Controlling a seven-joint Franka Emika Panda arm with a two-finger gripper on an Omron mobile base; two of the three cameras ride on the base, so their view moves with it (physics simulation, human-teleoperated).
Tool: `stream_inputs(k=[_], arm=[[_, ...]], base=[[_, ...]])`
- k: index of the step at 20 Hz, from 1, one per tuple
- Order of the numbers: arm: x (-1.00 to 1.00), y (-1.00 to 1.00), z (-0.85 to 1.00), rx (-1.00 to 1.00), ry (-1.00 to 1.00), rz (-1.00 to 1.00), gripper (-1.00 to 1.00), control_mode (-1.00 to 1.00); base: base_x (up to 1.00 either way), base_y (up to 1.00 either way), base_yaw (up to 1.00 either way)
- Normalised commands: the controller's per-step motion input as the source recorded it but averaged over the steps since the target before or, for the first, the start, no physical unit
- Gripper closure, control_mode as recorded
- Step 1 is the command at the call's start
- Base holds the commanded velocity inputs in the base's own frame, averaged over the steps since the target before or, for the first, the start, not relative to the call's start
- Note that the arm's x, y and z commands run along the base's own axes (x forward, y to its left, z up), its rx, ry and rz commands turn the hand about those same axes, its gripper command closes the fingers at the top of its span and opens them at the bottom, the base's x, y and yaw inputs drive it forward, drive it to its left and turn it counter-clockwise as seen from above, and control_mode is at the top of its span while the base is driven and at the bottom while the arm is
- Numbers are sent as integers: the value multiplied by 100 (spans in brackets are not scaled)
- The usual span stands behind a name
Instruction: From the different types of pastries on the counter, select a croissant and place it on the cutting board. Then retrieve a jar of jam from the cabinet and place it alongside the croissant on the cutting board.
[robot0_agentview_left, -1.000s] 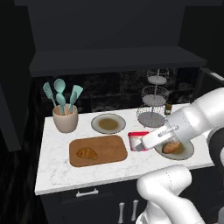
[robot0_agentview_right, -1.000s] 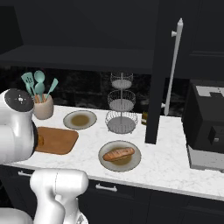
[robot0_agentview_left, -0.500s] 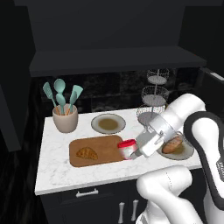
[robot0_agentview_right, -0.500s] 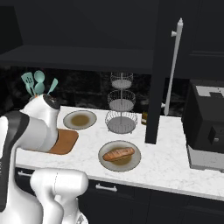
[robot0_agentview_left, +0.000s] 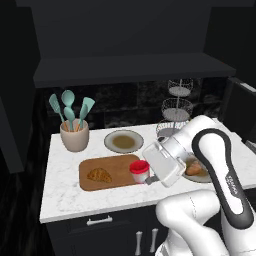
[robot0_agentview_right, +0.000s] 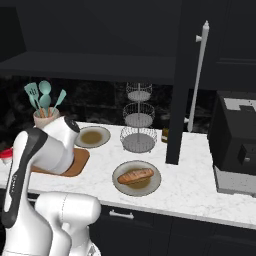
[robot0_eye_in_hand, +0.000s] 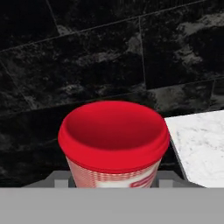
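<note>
the gripper (robot0_agentview_left: 146, 176) was closed around the red-lidded jar of jam (robot0_agentview_left: 139, 171), holding it upright at the right end of the cutting board (robot0_agentview_left: 118, 178), where the croissant (robot0_agentview_left: 99, 175) lay on the left.

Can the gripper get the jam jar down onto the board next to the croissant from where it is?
Probably yes. The gripper holds the jar at the board's right end, and the croissant lies well left, leaving bare wood between.

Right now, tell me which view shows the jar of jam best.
Hand view: the jar of jam sits close up, red lid and pale body clear. Left base view shows it small at the cutting board's right end; right base view gives a red sliver.
</note>
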Motion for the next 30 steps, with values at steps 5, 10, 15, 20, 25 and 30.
stream_inputs(k=[5, 10, 15, 20, 25, 30], arm=[[21, 0, 3, 1, -44, -1, 100, -100], [14, -8, -14, 8, -35, -7, 100, -100], [19, -18, -47, 20, -22, -7, 100, -100], [34, -4, -59, 23, -19, -9, 100, -100], [26, 8, -52, 20, -16, -14, 100, -100], [5, 39, -18, 15, -12, -20, 100, -100]], base=[[0, 0, 0], [0, 0, 0], [0, 0, 0], [0, 0, 0], [0, 0, 0], [0, 0, 0]])
